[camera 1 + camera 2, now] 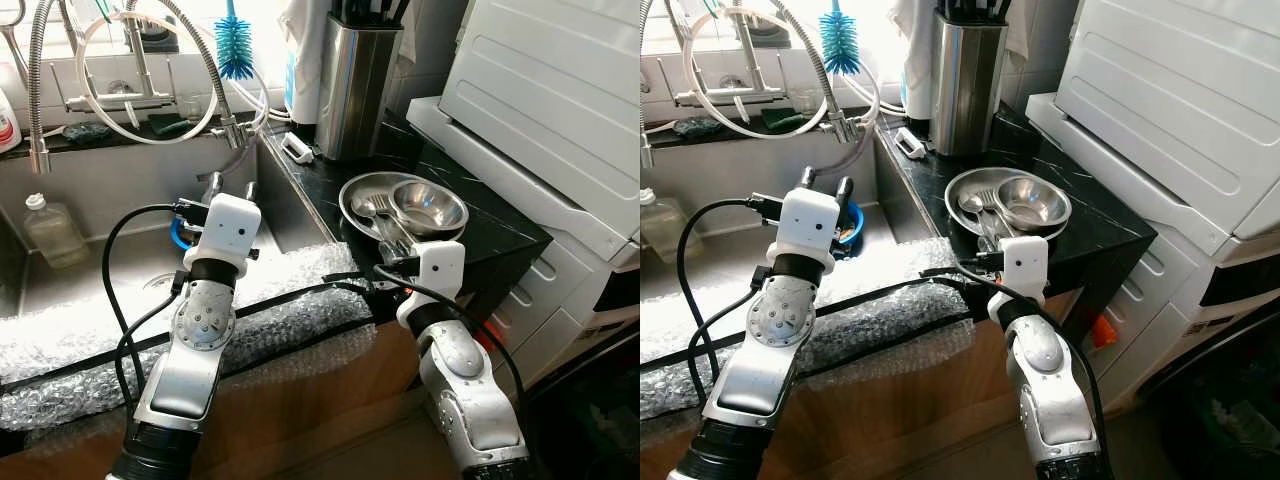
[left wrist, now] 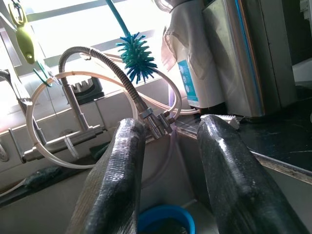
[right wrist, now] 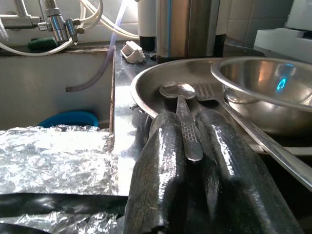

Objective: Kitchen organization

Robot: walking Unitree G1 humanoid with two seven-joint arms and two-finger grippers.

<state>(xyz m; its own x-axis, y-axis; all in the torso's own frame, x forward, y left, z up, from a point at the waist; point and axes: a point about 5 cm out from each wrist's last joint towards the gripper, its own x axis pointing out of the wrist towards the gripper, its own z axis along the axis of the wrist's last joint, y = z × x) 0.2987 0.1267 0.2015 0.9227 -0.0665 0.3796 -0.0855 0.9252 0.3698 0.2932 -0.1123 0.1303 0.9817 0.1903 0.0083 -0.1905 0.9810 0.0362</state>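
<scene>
Your right gripper [image 3: 187,141] pinches the spoon [image 3: 184,114] handle at the plate [image 1: 352,192] rim on the tabletop [image 1: 500,235], likely for lifting it out, while your left gripper [image 2: 170,170] hangs spread above the sink [image 1: 100,200].
</scene>
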